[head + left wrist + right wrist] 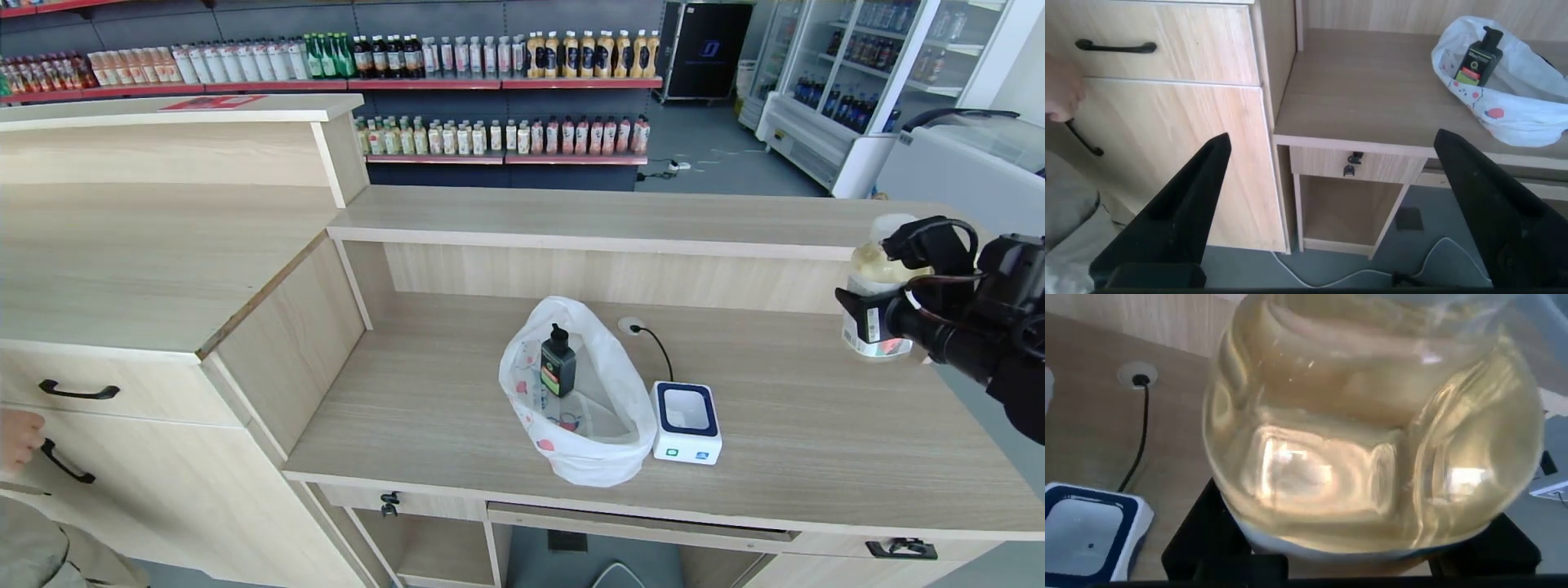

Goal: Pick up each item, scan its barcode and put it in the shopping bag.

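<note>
Pale drink bottle [870, 273] is clamped tight in the right gripper [890, 304], up off the counter [816, 425] and well right of the scanner [687, 420], so prob not scanned yet imo, black pump bottle [558, 363] already in the bag [600, 457], left gripper [1333, 140] wide open w/ nothing.

- Black pump bottle [558, 367], inside the shopping bag [600, 453] at frame centre: we note a label with green, red and orange bands; print too small to read.
- Drink bottle [867, 273], right edge of frame: white label low on its side with dark marks; nothing legible to us.
- Scanner [687, 420], just right of the bag: two small square icons, green and blue, on its front face; no words we can make out.
- Red sign [214, 102], flat on the raised counter top, upper left: lettering unreadable.
- Black case [709, 49], upper right: a blue emblem; no text we can read.
</note>
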### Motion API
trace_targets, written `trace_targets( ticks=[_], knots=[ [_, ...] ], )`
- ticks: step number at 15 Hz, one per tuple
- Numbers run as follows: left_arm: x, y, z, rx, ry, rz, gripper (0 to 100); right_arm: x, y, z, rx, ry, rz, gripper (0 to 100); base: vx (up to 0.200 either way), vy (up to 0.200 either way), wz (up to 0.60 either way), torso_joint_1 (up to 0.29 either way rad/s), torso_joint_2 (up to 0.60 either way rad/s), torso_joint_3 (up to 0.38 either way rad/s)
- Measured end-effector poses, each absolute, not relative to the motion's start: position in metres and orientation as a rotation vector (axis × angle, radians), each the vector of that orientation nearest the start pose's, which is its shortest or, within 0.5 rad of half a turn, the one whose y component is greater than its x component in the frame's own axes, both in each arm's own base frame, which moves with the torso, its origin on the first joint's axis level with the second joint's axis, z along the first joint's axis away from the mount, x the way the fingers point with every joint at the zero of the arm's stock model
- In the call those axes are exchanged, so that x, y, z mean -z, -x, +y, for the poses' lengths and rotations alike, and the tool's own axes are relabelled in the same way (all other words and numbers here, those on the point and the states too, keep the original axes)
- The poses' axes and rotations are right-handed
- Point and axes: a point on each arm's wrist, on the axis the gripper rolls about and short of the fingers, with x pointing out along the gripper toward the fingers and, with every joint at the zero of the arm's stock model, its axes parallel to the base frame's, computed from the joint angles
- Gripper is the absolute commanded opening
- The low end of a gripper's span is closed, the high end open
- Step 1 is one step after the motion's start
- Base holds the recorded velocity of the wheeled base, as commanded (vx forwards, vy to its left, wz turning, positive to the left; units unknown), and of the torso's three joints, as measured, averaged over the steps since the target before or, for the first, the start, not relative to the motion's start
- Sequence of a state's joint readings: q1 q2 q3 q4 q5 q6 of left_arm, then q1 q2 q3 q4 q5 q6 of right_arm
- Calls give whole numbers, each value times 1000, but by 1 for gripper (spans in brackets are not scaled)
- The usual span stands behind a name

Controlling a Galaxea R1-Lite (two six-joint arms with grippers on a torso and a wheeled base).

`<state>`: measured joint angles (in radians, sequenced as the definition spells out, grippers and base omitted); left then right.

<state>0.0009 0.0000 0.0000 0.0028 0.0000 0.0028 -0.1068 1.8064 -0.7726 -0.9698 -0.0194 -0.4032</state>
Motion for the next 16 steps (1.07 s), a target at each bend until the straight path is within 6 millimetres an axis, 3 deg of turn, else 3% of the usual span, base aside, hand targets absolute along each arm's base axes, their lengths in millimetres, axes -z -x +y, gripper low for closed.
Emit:
trace_targets(
  ticks=[2, 4, 8, 16],
  knots=[
    [-75, 23, 0, -1, -3, 2, 100, -175, -330, -15, 28, 415, 9, 0, 0, 0, 600, 0, 0, 2],
    [-75, 23, 0, -1, -3, 3, 100, -167, -336, 2, -171, 399, -14, 0, 0, 0, 0, 0, 0, 0],
    [-75, 23, 0, -2, -3, 3, 100, -138, -339, 14, -725, 305, 63, 0, 0, 0, 0, 0, 0, 0],
    [-75, 23, 0, -1, -3, 3, 100, -85, -360, 21, -845, 289, 193, 0, 0, 0, 0, 0, 0, 0]
  ],
)
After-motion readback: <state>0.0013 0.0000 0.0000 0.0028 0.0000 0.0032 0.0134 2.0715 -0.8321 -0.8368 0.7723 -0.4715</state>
